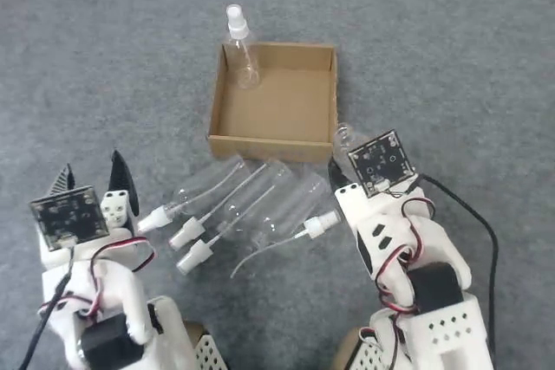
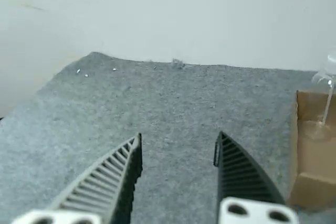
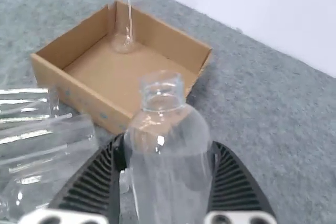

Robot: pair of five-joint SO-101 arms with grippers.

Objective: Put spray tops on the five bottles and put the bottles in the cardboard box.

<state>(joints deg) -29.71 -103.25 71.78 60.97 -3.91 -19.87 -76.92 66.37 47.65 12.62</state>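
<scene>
Right gripper clamped an uncapped bottle; left gripper, open and empty, likely needed the loose spray top next.

The brown cardboard box is left open inside, save its far left corner, taken by an upright clear spray-topped bottle. Its near right corner is crowded by a capless clear bottle; the grey felt tabletop before it is blocked by lying clear bottles.

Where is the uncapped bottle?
The uncapped bottle is held upright in the right gripper, beside the near right corner of the cardboard box in the high view.
</scene>
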